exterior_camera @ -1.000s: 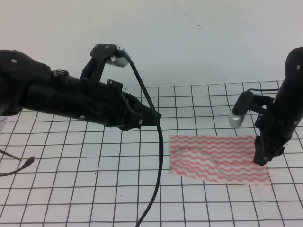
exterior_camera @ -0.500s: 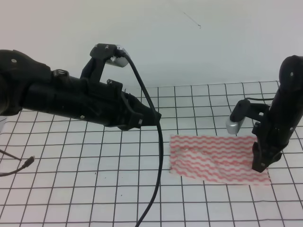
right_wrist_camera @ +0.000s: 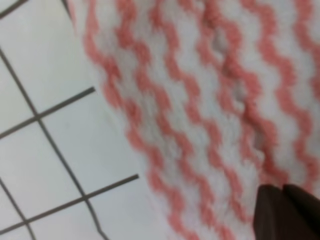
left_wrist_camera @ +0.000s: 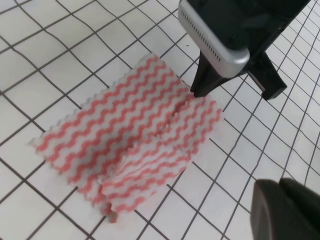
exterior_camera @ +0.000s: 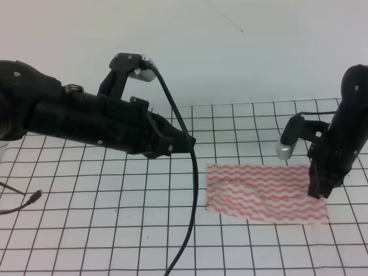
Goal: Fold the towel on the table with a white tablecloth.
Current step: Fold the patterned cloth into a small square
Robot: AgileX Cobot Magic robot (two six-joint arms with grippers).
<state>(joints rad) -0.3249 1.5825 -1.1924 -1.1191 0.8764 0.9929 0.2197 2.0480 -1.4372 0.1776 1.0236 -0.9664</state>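
Although the right pincer (exterior_camera: 318, 194) dipped lower onto the towel (exterior_camera: 261, 192) half a second ago, it has now risen slightly and sits over the towel's right end; whether its tips are pinching the cloth or merely pressed together above it cannot be told. No corner has lifted, but part of the towel already lies folded unevenly over the rest. Nearest the camera, the white tablecloth (exterior_camera: 86, 241) shows thin black grid lines over the flat worktop. On it the towel lies right of centre, a thin rectangle with pink-red wavy stripes, slightly rumpled, with pinked edges in the left wrist view. Farther back, the left pincer (exterior_camera: 187, 144) hangs unmoved above the cloth, its state unclear.
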